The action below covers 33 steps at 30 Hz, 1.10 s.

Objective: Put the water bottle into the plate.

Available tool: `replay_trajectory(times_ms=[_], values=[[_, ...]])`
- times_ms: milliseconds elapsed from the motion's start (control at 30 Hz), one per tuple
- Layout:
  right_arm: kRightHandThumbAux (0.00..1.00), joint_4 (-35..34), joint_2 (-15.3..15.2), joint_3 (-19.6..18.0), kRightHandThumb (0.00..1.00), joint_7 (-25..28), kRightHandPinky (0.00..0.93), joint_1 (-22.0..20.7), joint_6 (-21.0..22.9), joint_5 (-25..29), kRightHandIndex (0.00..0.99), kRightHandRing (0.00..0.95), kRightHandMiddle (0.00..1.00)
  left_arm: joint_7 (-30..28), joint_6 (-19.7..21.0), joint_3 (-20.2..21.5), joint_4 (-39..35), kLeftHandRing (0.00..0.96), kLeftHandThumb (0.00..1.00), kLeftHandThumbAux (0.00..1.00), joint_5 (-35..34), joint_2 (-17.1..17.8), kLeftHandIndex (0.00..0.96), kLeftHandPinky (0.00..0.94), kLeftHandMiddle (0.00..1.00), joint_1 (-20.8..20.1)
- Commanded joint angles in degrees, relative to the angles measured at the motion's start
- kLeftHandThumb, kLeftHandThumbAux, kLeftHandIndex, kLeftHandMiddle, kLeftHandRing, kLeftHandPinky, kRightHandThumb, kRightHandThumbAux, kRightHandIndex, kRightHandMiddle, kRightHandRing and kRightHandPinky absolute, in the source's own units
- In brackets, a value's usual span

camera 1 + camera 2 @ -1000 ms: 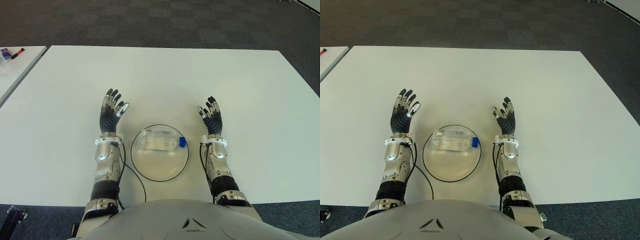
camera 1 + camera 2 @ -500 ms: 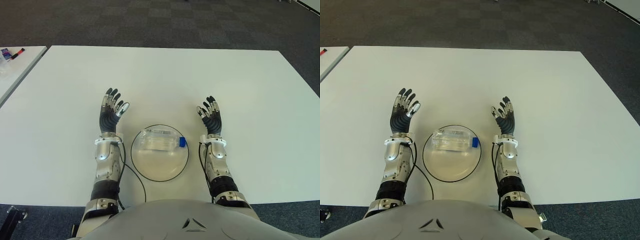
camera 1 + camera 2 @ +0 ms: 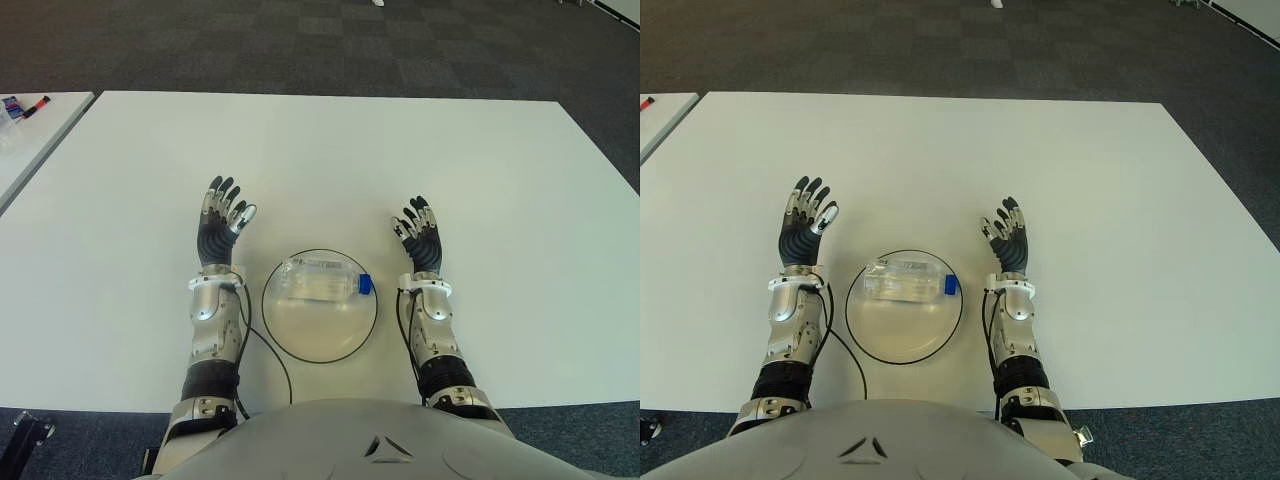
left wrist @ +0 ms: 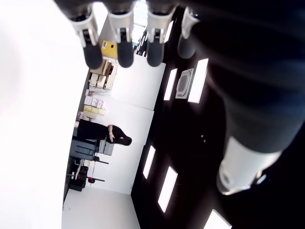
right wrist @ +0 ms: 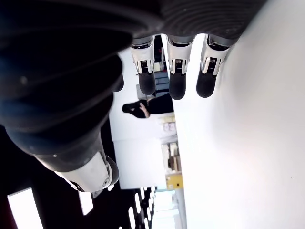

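A clear water bottle [image 3: 318, 280] with a blue cap [image 3: 365, 285] lies on its side inside the round plate [image 3: 320, 338] near the table's front edge. My left hand [image 3: 222, 216] is just left of the plate, palm inward, fingers spread, holding nothing. On the plate's right side my right hand [image 3: 418, 231] is likewise open and empty. Both wrist views show straight fingers [image 4: 121, 40] [image 5: 174, 71] with nothing between them.
The white table [image 3: 330, 150] stretches far ahead and to both sides. A second white table [image 3: 25, 135] at the far left carries markers [image 3: 30, 105]. Dark carpet lies beyond. A cable [image 3: 265, 350] runs by my left forearm.
My right hand has barely moved. The bottle, plate and left hand have not moved.
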Motion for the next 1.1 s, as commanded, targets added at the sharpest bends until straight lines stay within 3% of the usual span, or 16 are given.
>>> replay_trajectory(times_ms=[33,1100], values=[[0.788,-0.3,0.5,-0.2,0.333,0.2,0.15,0.4,1.5,0.6,0.074,0.109,0.105,-1.0,0.6,-0.1,0.3,0.116,0.015,0.783,-0.4,0.0,0.099,0.155,0.111,0.0],[0.777,-3.4,1.3,0.7,0.353,-0.3,0.145,2.2,3.4,-0.2,0.069,0.103,0.098,-0.5,0.9,-0.5,-0.7,0.111,0.016,0.794,0.4,0.1,0.094,0.148,0.103,0.8]])
